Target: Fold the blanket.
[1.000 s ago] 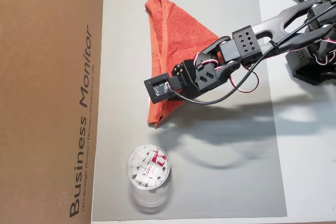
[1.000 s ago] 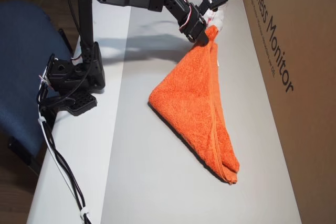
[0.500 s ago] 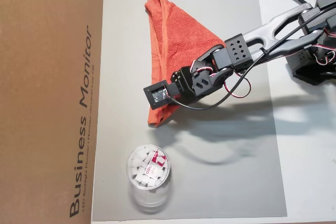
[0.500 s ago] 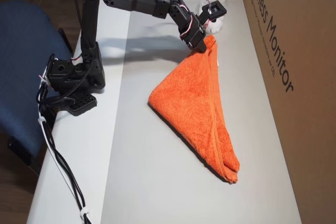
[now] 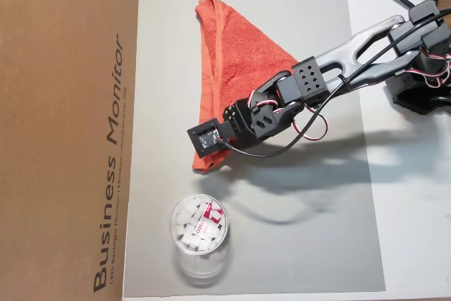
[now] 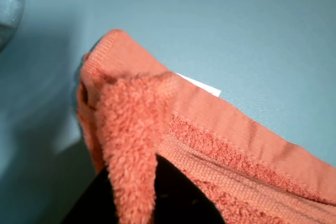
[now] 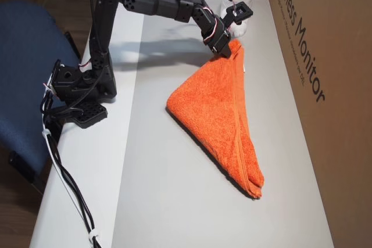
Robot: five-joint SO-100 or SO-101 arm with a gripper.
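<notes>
1. Orange-red terry blanket [image 5: 236,68] is folded into a rough triangle on the grey mat [image 5: 296,230], and one corner is pinched in the hand [image 7: 228,50].
2. Hand is clamped on that corner. The wrist view shows hemmed border and terry pile bunched up over a dark finger [image 6: 173,192] at the bottom of the frame, with the small white tag [image 6: 202,85] peeking out behind the hem.
3. In an overhead view the held corner [image 5: 208,163] sits under the hand's front end, and the rest of the blanket runs away from it toward the top of the picture, ending in a rounded tip [image 5: 206,6].
4. In the other overhead view the gripped corner is lifted a bit off the mat, while the far point [image 7: 254,189] and the wide side corner [image 7: 172,104] lie flat.
5. Clear plastic cup [image 5: 199,229] full of white bits stands near the held corner but apart from it.
6. Brown cardboard box [image 5: 67,132] runs just beside the blanket's long hemmed edge, so it's tight on that side.
7. Mat between the blanket and the arm base [image 7: 78,94] is bare, and so is the stretch past the blanket's far point. The white table [image 5: 416,195] shows beyond the mat's edge.
</notes>
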